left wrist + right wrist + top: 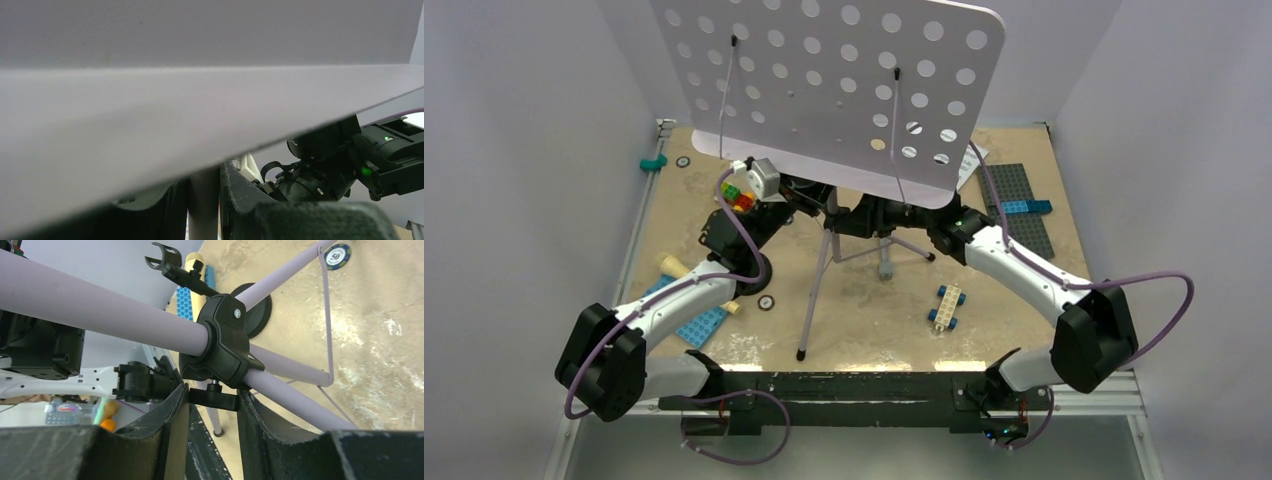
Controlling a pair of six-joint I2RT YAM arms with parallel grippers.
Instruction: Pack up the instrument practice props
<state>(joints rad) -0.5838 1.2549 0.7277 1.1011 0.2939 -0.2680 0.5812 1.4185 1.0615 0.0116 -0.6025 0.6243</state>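
While the music stand (829, 125) stands upright, left pincer (204, 212) grips its pole (202, 190), right pincer (212, 415) its knob (215, 399).

The music stand (817, 290) is mid-table, legs spread toward the near edge, its desk (824, 130) overhanging the far half. My left gripper (204, 210) sits under the desk, the pole (203, 190) between my fingers and touching both. My right gripper (212, 415) reaches in from the right, fingers either side of the clamp's knob (212, 399). The mic stand (259, 319) sits left of the legs, the mic (672, 264) beyond it toward the left edge. Pages (972, 160) lie behind the desk by the far right corner. A toy car (946, 307) lies right of the legs.
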